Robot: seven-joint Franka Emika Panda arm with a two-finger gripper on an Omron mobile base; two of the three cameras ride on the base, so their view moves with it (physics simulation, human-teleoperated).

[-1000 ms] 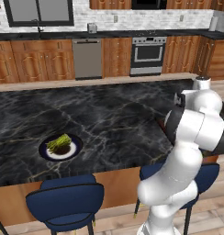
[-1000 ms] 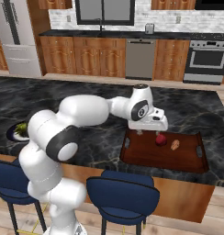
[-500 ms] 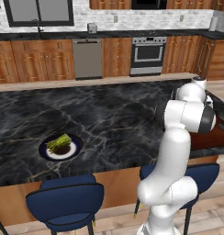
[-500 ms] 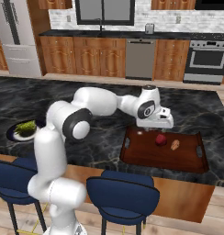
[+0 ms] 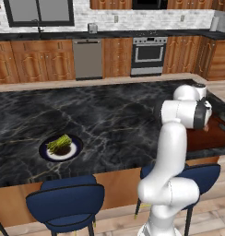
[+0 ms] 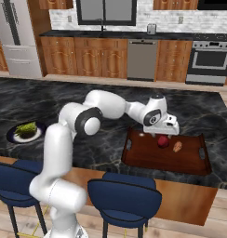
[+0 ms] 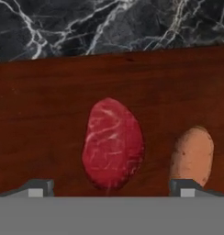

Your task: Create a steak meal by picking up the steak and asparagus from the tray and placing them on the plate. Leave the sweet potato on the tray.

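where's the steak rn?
The steak lies on the tray, in the right base view just left of the sweet potato; in the hand view it sits between the open gripper fingertips.

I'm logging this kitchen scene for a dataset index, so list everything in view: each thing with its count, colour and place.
steak: one, dark red, on the tray, between the open pincer's tips in the hand view.
sweet potato: one, orange-tan, on the tray beside the steak.
tray: one, reddish-brown wood, dark handles, near edge of the island.
asparagus: one bundle, light green, on the plate.
plate: one, navy rim, white ring, on the island.
island counter: one, black marble.
stools: blue, along the island's near side.
dishwasher: one, grey, back wall.
oven: one, steel, back wall.
fridge: one, steel, far left in the right base view.
pincer: one, open, over the steak.
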